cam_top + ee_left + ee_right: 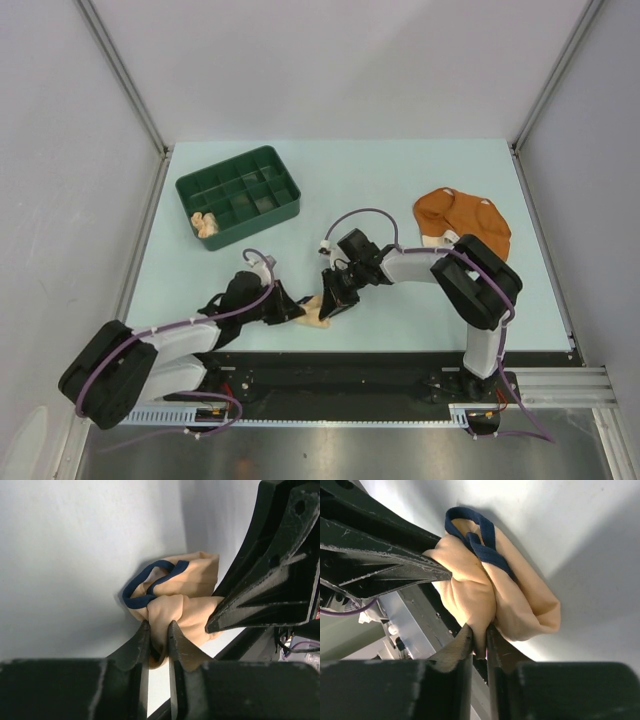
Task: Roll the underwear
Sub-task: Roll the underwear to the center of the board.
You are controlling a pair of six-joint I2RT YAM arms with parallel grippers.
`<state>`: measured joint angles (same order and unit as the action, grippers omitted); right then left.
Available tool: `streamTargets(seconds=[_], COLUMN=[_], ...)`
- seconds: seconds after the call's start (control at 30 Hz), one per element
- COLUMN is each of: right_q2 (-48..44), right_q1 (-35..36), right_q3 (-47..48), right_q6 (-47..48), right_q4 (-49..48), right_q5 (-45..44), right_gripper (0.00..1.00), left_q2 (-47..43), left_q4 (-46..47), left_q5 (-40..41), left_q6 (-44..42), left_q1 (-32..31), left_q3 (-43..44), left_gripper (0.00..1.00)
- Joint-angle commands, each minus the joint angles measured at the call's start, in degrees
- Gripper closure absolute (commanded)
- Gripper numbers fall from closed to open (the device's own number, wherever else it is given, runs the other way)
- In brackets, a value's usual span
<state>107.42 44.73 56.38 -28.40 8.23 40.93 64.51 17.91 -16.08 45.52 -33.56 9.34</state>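
Left gripper (158, 639) and right gripper (479, 641) each pinch the underwear (187, 587), near the table's (400, 180) 6 o'clock edge. It is likely soft, light and slack, so grip the thick folds.

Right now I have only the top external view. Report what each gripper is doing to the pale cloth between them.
Observer: The left gripper is shut on a fold of the tan underwear.
Operator: Check the right one.
Observer: The right gripper pinches a fold of it too.
Operator: Describe the trim.
Observer: Its dark blue trim loops out at the end away from both grippers.
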Motion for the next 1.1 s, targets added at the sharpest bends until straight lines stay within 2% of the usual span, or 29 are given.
streamTargets(seconds=[0.0,0.1,0.13,0.37,0.6,0.9,1.07], right_q2=[-2.46,-5.01,-7.11,-13.55,-9.43,-2.57,-2.56], right_q1=[0.18,0.09,0.09,-2.71,-6.14,-6.32,-4.48], right_q3=[0.05,0.05,0.05,0.05,0.05,0.13,0.05], right_q6=[2.82,5.72,6.68,13.10,15.13,11.18,10.65], right_q4=[1.87,3.89,4.42,4.96,-1.18,-7.61,-7.79], right_q5=[-4.54,-6.37,-7.17,-12.80,-10.88,-3.76,-2.17], right_gripper=[0.71,0.57,0.49,0.27,0.25,0.26,0.26], left_q2=[6.14,9.31,9.84,12.39,14.15,14.85,15.38], left_q4=[-5.87,-7.09,-7.45,-11.05,-15.00,-19.23,-20.37], left_q5=[1.93,0.70,0.61,-0.62,-1.41,-1.42,-1.24], left_q6=[-1.57,-3.14,-3.59,-7.89,-12.37,-15.19,-15.28], left_q1=[0.08,0.07,0.08,-0.01,0.08,-0.72,-1.07], left_q3=[2.60,4.80,5.33,9.55,12.45,15.18,16.32], left_gripper=[0.84,0.87,0.87,0.88,0.88,0.88,0.88])
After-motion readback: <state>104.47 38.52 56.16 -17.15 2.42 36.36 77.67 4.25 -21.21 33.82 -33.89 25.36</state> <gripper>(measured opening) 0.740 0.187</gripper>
